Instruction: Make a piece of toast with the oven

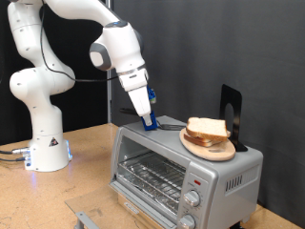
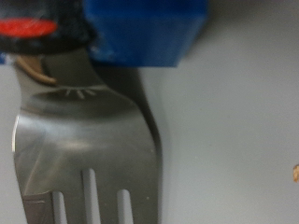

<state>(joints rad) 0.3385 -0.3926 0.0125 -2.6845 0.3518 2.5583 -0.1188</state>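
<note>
The silver toaster oven stands at the exterior view's lower right with its glass door down and the wire rack showing behind it. On its roof a round wooden plate holds two stacked bread slices. My gripper, with blue fingers, reaches down to the roof on the exterior view's left of the plate, at the handle end of a metal fork that lies flat and points at the plate. In the wrist view the fork's head fills the left half of the frame under one blue finger. The fingers look closed on the fork.
A black upright stand rises behind the plate. The oven has two round knobs and a red light on its front. The robot's white base stands at the exterior view's left on the wooden table.
</note>
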